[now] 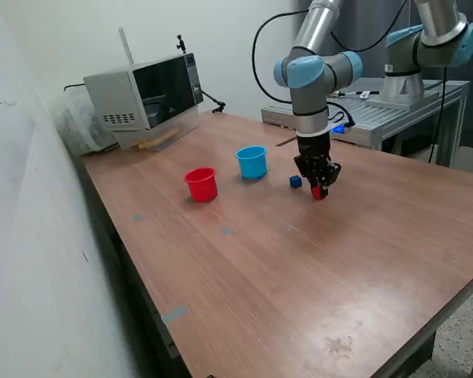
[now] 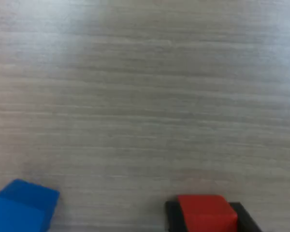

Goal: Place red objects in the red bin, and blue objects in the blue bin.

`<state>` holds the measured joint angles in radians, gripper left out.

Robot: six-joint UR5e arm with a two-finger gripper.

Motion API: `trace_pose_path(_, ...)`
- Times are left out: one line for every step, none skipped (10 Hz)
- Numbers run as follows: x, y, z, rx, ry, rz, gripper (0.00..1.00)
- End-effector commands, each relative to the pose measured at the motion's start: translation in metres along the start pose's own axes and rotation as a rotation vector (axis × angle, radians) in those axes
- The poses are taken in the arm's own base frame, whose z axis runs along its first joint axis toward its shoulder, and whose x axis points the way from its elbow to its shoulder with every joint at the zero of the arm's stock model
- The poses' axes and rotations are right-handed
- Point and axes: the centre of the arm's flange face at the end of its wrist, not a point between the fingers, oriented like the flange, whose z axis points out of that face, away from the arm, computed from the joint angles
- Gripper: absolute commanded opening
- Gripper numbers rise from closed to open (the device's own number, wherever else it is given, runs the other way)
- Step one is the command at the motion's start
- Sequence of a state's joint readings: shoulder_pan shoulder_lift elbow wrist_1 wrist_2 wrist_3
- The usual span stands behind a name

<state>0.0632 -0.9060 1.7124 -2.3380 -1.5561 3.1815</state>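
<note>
A small red cube [image 1: 319, 191] sits at table level between the black fingers of my gripper [image 1: 318, 187], which is shut on it. In the wrist view the red cube [image 2: 205, 212] shows with a dark finger pad [image 2: 171, 215] pressed against each side. A dark blue cube [image 1: 296, 182] lies on the table just beside the gripper, toward the exterior view's left, and appears in the wrist view as well, the blue cube [image 2: 23, 207] apart from the fingers. The blue bin [image 1: 252, 161] and the red bin [image 1: 201, 184] stand upright further to the exterior view's left.
A microwave [image 1: 146, 94] stands at the table's far corner. A metal stand [image 1: 394, 110] carrying a second arm is behind the table. The wooden table [image 1: 299, 276] edge runs along the exterior view's left near a white wall.
</note>
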Motion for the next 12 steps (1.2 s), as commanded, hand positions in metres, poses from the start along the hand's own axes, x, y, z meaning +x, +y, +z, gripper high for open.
trace_pose_path(0.012, -0.014, -0.054, -0.072, 0.003, -0.021, 0.0)
trace_pose_path(0.013, -0.018, -0.088, -0.121, 0.004, -0.023, 0.0)
trace_pose_path(0.012, -0.015, -0.114, -0.167, 0.002, -0.022, 0.0)
trace_pose_path(0.008, -0.005, -0.132, -0.205, -0.01, -0.016, 0.0)
trace_pose_path(-0.005, 0.016, -0.153, -0.25, -0.052, 0.006, 0.0)
trace_pose_path(-0.027, 0.046, -0.172, -0.284, -0.092, 0.041, 0.0)
trace_pose_path(-0.068, 0.081, -0.175, -0.284, -0.137, 0.1, 0.0)
trace_pose_path(-0.114, 0.11, -0.161, -0.274, -0.146, 0.159, 0.0)
trace_pose_path(-0.149, 0.128, -0.154, -0.274, -0.155, 0.203, 0.0)
trace_pose_path(-0.181, 0.142, -0.151, -0.283, -0.166, 0.241, 0.0)
trace_pose_path(-0.207, 0.155, -0.139, -0.277, -0.168, 0.27, 0.0)
trace_pose_path(-0.222, 0.161, -0.125, -0.262, -0.17, 0.287, 0.0)
